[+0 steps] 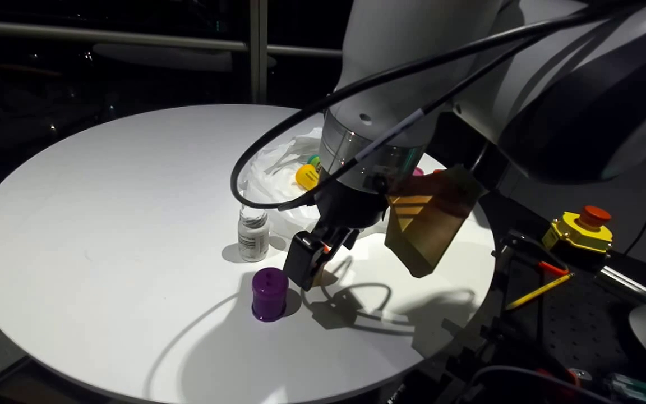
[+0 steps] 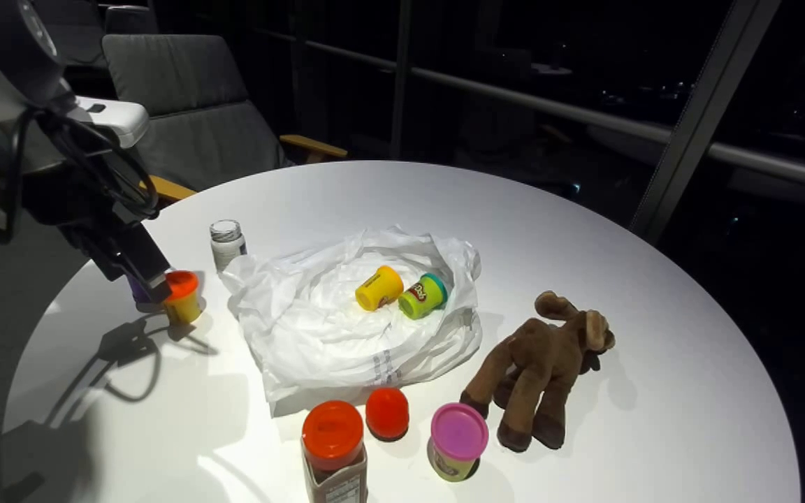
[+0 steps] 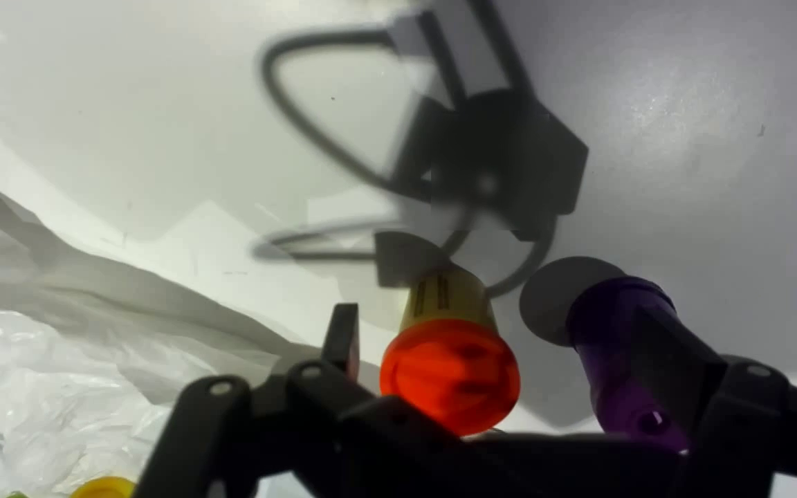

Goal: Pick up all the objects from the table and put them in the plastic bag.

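Low at left in an exterior view, a black gripper (image 3: 495, 325) is hovering over a round white table (image 2: 696, 433), its jaws standing wide apart. Close by, a purple cup (image 1: 270, 294) is standing near an orange-lidded cup (image 2: 182, 304), which is showing between the jaws in the wrist view; whether they are touching it cannot be told. Farther right, a small pale bottle (image 2: 228, 246) is standing just beside a crumpled white plastic bag (image 2: 291, 335), where a yellow cup (image 2: 379, 288) and a teal-lidded cup (image 2: 422, 297) are lying tilted among the folds. Nearer the camera, a red-capped bottle (image 2: 333, 440), a small red piece (image 2: 387, 413) and a pink-lidded cup (image 2: 457, 443) are sitting in front of the bag. At far right, a brown furry toy (image 2: 542, 363) is resting on the table.
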